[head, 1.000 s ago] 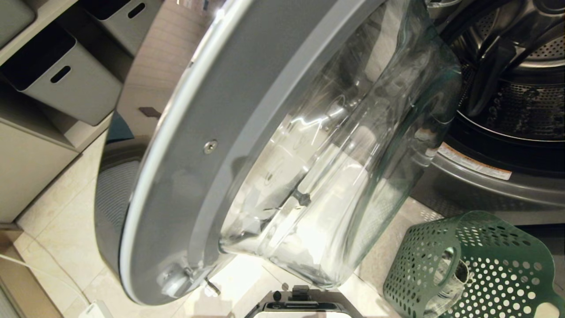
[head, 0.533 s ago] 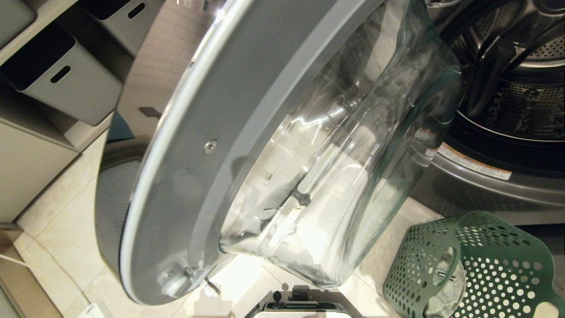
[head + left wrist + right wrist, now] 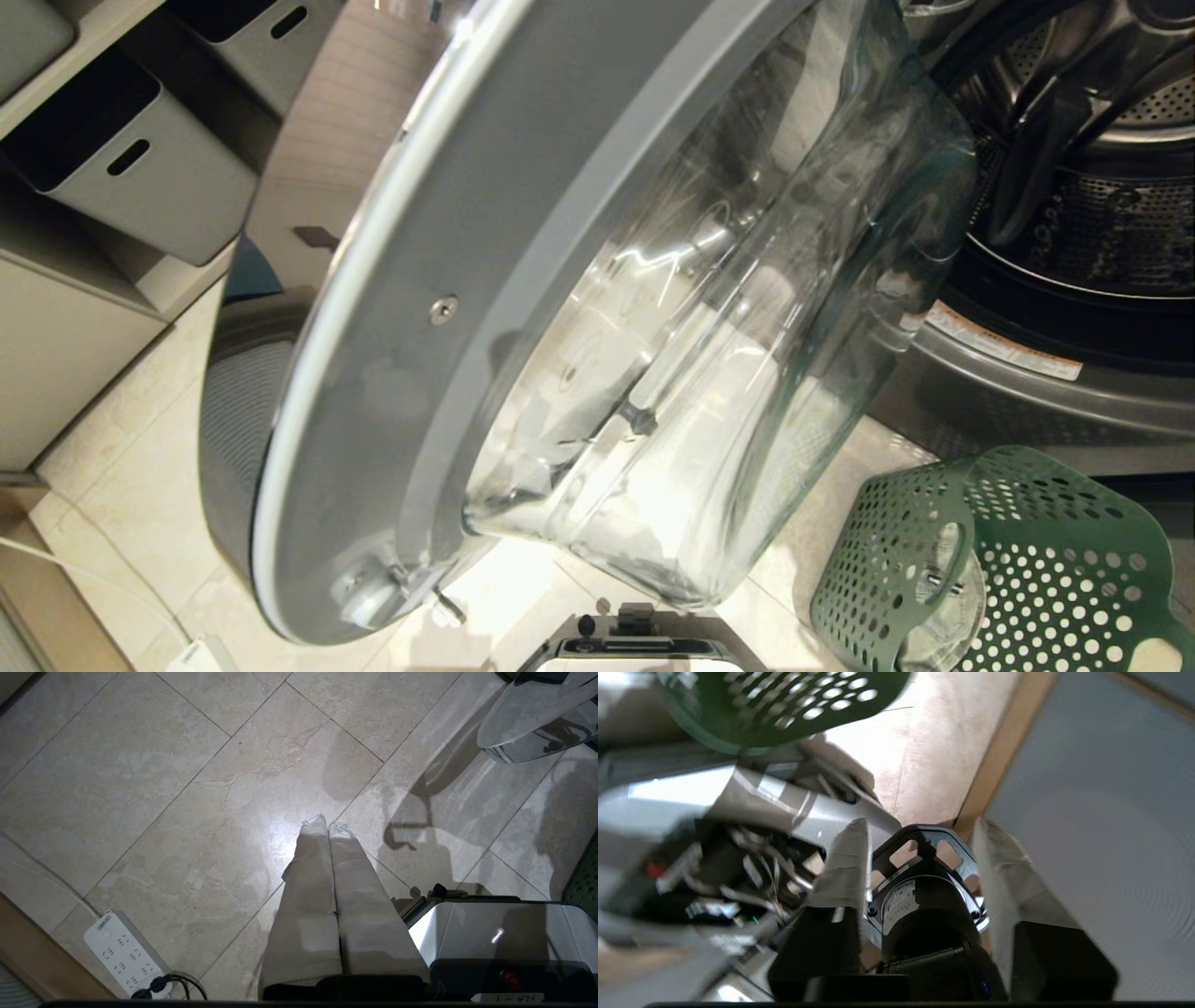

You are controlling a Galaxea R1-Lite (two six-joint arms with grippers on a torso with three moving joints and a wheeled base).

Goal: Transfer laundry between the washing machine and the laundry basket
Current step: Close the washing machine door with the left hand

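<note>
Head view: washing machine (image 3: pixel 1055 308) with unreadable white warning sticker (image 3: pixel 1004 343); left gripper (image 3: pixel 327 826) jaws closed, right gripper (image 3: pixel 920 833) jaws apart, empty.

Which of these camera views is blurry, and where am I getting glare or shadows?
Right wrist view: motion-smeared, with the laundry basket a green blur. Head view: sharp, but bright glare and warped reflections fill the glass door. Left wrist view: sharp, a light hotspot on the floor tiles beside the left gripper, dark shadows alongside.

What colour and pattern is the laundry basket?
Green with round perforations; the laundry basket shows best in the head view.
</note>
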